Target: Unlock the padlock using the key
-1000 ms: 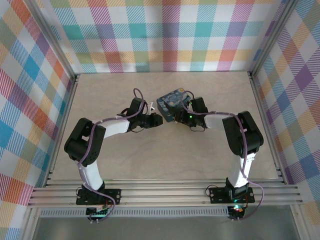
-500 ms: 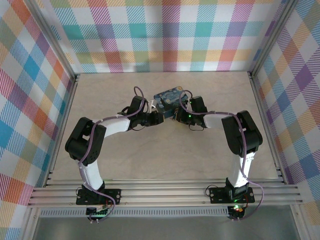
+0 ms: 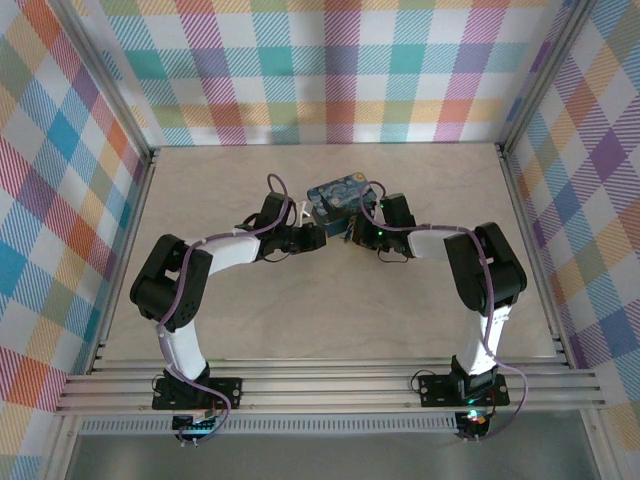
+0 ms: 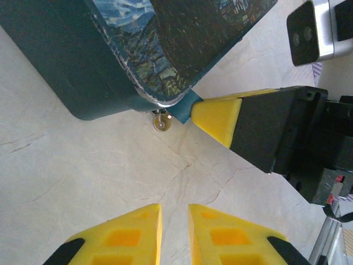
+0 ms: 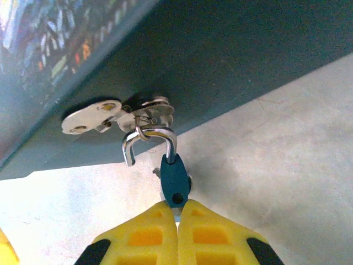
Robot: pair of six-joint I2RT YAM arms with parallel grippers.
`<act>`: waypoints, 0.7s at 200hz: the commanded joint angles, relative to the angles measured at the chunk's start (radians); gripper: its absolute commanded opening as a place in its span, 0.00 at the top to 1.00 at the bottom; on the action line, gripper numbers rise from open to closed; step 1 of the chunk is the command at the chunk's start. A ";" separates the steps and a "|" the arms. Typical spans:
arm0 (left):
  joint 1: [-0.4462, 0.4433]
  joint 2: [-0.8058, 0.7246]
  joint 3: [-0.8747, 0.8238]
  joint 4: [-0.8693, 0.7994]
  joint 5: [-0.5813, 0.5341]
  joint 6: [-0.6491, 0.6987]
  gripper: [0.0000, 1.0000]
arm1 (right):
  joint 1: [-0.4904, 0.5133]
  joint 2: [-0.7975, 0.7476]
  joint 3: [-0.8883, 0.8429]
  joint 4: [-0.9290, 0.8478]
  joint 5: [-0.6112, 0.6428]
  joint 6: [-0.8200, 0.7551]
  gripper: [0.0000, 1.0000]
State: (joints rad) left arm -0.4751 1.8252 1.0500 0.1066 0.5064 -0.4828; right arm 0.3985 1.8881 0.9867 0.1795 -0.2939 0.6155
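Note:
A dark teal box (image 3: 338, 197) with a painted lid lies mid-table. From its metal hasp (image 5: 91, 117) hangs the small teal padlock (image 5: 175, 176); one leg of its silver shackle (image 5: 157, 135) stands free of the body. My right gripper (image 5: 177, 205) is shut at the padlock's lower end on a sliver of metal, the key (image 5: 177, 216). In the left wrist view the padlock (image 4: 181, 109) shows at the box's corner, with a small brass disc (image 4: 161, 122) beside it. My left gripper (image 4: 174, 207) hovers a little short of it, jaws slightly apart and holding nothing.
Both grippers meet nose to nose at the box's near corner, left gripper (image 3: 320, 238) and right gripper (image 3: 352, 233). Checked walls and aluminium rails (image 3: 330, 385) enclose the pale stone-patterned tabletop (image 3: 330, 310), with free room in front.
My right gripper has shut at the padlock's lower end. The box has turned and shifted slightly towards the back. The left arm has barely moved.

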 commanded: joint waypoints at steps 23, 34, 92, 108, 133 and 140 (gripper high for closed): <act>0.000 -0.004 0.025 -0.007 -0.018 -0.014 0.80 | -0.004 -0.034 -0.032 0.052 0.011 0.171 1.00; 0.000 -0.004 0.027 -0.006 -0.020 -0.017 0.80 | -0.004 -0.035 -0.040 0.067 0.012 0.214 1.00; 0.000 0.003 0.039 -0.002 -0.025 -0.024 0.80 | -0.004 -0.051 -0.042 0.087 0.030 0.367 1.00; 0.000 0.002 0.044 -0.004 -0.026 -0.025 0.80 | -0.004 -0.053 -0.041 0.089 0.040 0.404 1.00; 0.000 -0.002 0.044 -0.006 -0.027 -0.022 0.80 | -0.004 -0.047 -0.045 0.128 0.035 0.461 1.00; 0.000 -0.004 0.044 -0.008 -0.027 -0.021 0.80 | -0.006 -0.046 -0.046 0.144 0.032 0.475 1.00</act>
State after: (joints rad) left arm -0.4751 1.8252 1.0660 0.1062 0.4850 -0.5049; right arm 0.3985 1.8679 0.9459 0.2607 -0.2695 1.0035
